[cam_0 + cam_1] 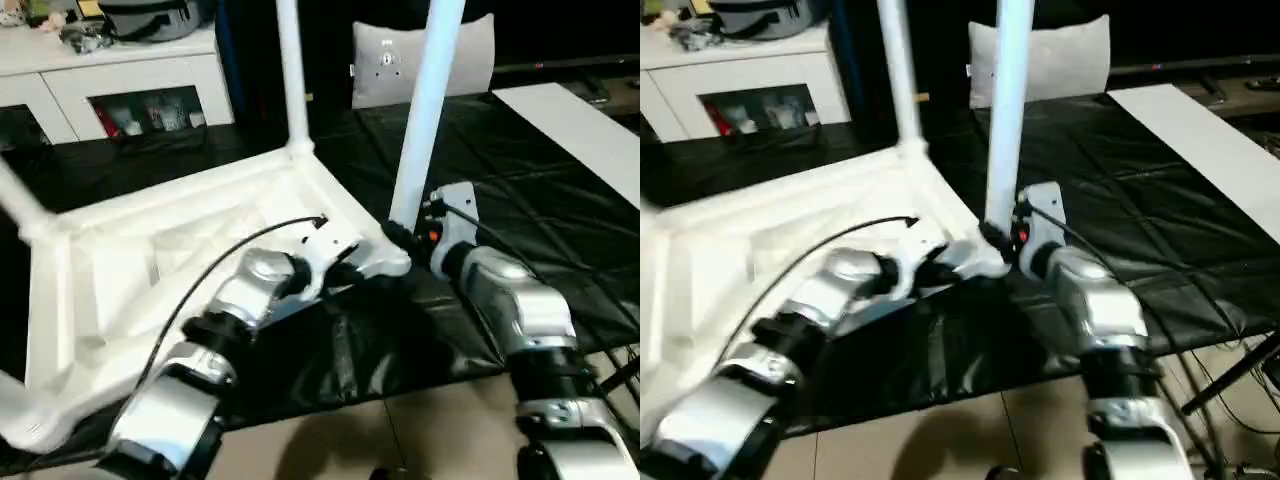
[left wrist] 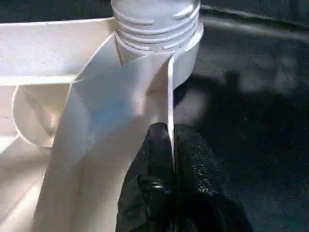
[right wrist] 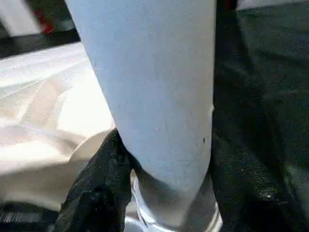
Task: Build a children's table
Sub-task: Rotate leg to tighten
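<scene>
Four legs point(image 1: 427, 110) stand in one top point(image 1: 180, 240).

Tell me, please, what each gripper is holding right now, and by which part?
The left gripper pinches a thin rib edge of the white plastic ribbed tabletop beside its corner socket. The right gripper clasps the long white tapered tube leg near its threaded lower end.

A big work surface under a wrinkled black plastic cover point(image 1: 560, 190) fills the middle. Far left stands a white cabinet with glass doors point(image 1: 120, 85). A pale grey cushion point(image 1: 1060, 55) sits far behind. Near, a beige tiled floor point(image 1: 440, 430) shows.
</scene>
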